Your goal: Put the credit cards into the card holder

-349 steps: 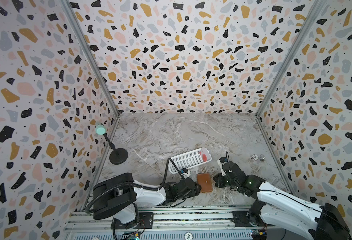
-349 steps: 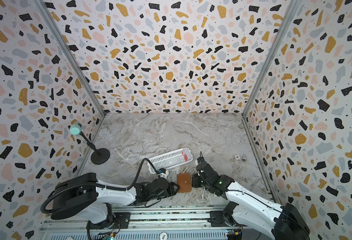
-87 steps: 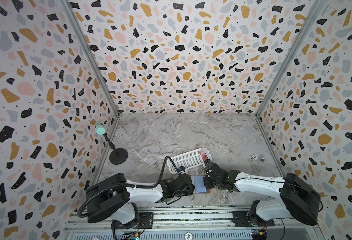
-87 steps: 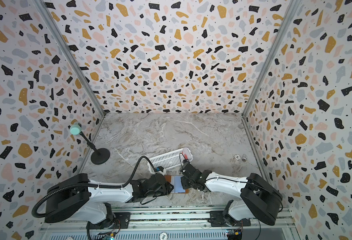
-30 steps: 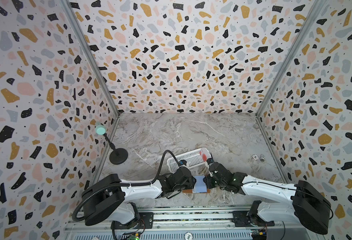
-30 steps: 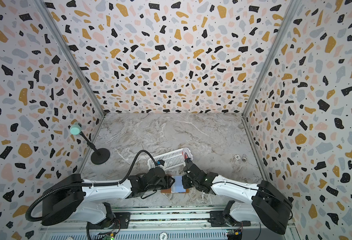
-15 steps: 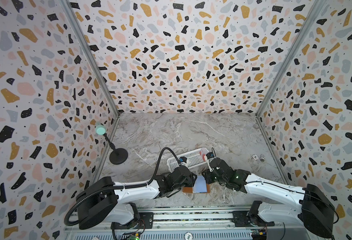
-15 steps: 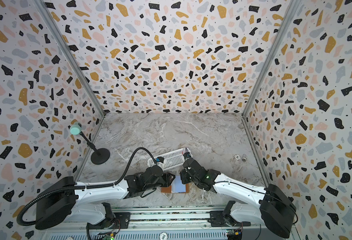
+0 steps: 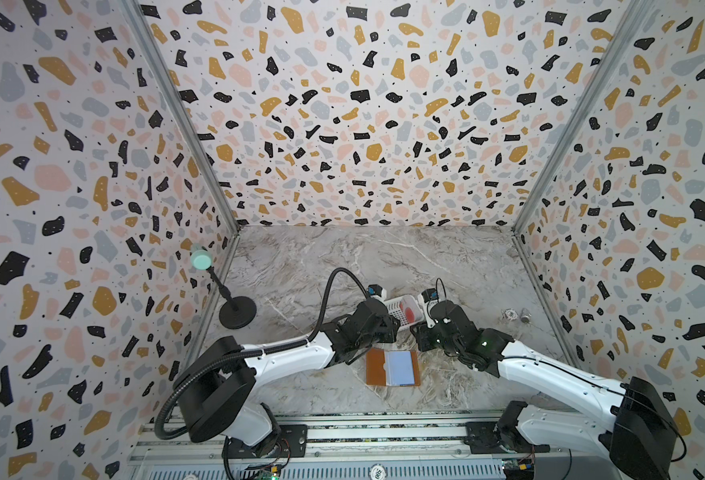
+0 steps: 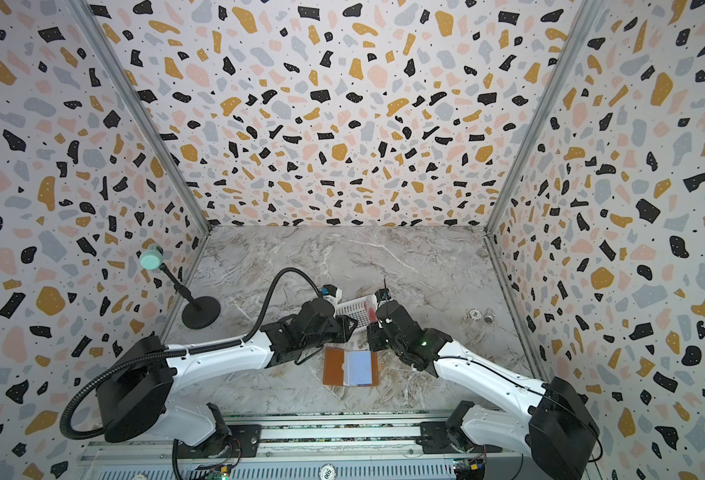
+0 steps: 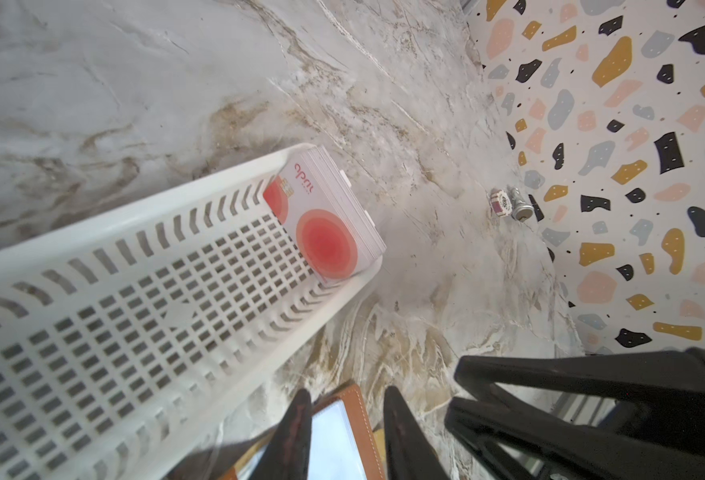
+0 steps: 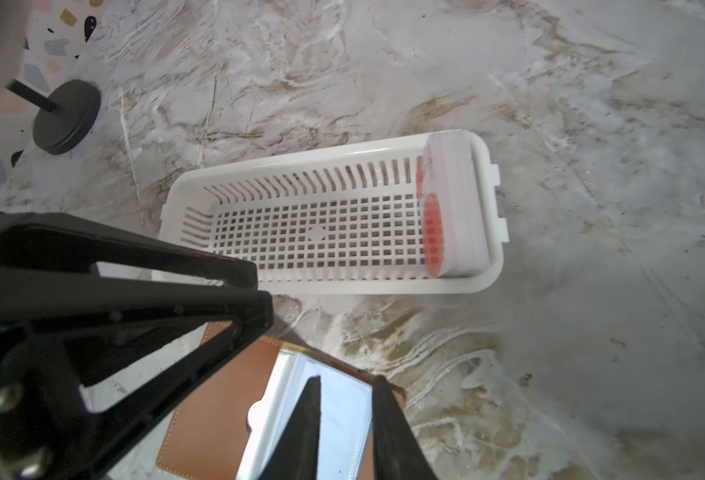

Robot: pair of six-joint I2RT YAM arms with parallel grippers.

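Now left gripper (image 11: 348,397), right gripper (image 12: 347,382) narrowly parted, empty.

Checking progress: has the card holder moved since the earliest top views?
Yes. The card holder now lies open, its brown cover spread leftward toward the black round-based stand; it stays just on the near side of the white basket.

right tool (image 12: 345,382), jaws parted, hangs above the open card holder (image 12: 217,399); credit cards (image 12: 452,208) stand in the white basket (image 12: 300,160).
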